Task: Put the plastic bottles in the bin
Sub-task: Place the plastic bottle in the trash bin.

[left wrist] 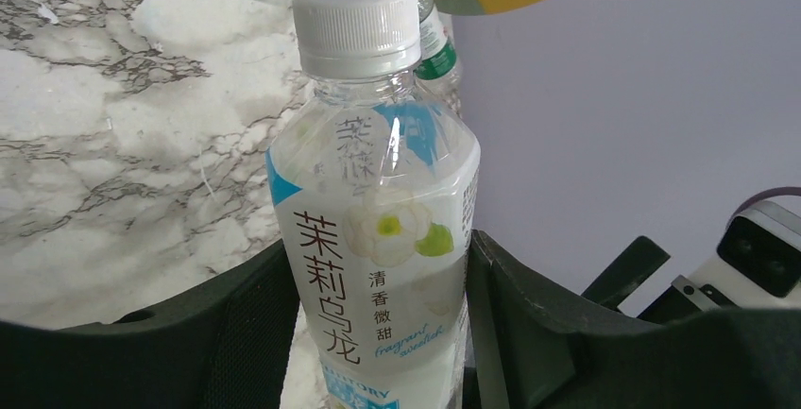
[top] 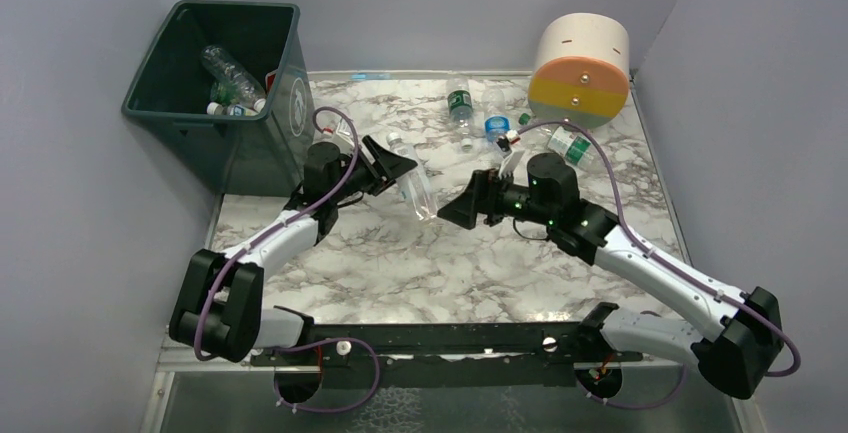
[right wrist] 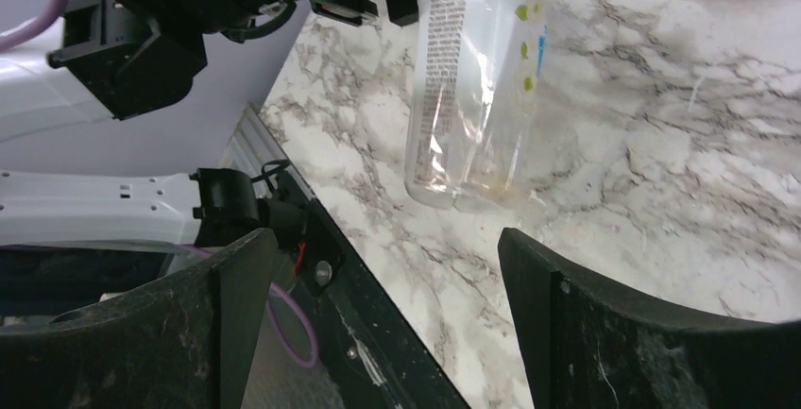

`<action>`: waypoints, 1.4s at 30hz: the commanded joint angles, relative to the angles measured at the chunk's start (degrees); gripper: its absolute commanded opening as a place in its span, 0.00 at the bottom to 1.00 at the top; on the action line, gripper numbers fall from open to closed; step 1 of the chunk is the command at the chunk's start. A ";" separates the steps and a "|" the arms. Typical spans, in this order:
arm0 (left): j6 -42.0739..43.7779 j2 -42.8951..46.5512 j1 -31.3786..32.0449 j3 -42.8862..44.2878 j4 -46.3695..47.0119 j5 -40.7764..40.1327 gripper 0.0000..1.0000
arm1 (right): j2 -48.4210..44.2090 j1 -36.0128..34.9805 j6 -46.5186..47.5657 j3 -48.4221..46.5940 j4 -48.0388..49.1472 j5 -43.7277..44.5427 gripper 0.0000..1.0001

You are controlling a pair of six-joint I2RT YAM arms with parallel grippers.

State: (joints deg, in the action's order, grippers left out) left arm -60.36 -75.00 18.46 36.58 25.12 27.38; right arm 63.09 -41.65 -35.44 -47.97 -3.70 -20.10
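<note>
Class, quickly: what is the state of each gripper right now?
Left gripper: shut on the clear jasmine tea bottle.
Right gripper: open, holding nothing.

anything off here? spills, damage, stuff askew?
Nothing stands out. The left gripper holds a clear bottle, capped and intact; the right gripper is open near its base. Other bottles lie loose by the cylinder; no spill visible.

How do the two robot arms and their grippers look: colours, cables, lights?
The left arm and right arm have white links and black joints, each carrying a purple cable. The left gripper and right gripper are black, with broad curved fingers. Green lights glow on the right wrist.
</note>
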 commanded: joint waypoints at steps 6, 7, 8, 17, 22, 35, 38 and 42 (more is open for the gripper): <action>4.60 -3.90 0.03 0.45 1.59 -0.49 0.61 | -2.77 -0.33 -2.85 6.98 -3.71 4.29 0.91; 4.80 -4.18 0.01 0.63 1.59 -0.43 0.61 | -2.45 -0.28 -3.14 7.76 -3.17 4.09 0.91; 4.89 -4.53 0.02 0.75 1.59 -0.32 0.61 | -2.02 -0.28 -3.48 8.30 -2.58 3.84 0.91; 5.19 -5.62 0.03 1.39 1.85 -0.16 0.61 | 2.34 -0.30 -3.93 9.05 0.14 1.20 0.91; 5.33 -6.06 0.07 1.64 1.86 -0.06 0.61 | 3.13 -0.34 -4.11 9.34 1.34 0.68 0.91; 5.44 -6.60 0.10 2.11 2.03 0.08 0.61 | 3.72 -0.28 -4.34 9.88 2.33 0.06 0.92; 5.43 -6.62 0.14 1.96 2.03 -0.04 0.61 | 3.71 -0.33 -4.50 10.16 2.70 -0.11 0.93; 5.47 -6.58 0.26 2.00 2.11 0.01 0.61 | 3.64 -0.28 -4.71 10.39 3.25 -0.37 0.94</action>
State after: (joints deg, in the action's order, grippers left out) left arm -55.81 -81.52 18.48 36.86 25.19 27.40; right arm 66.46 -41.65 -39.64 -38.28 -2.61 -19.03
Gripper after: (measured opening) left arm 0.619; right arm 0.933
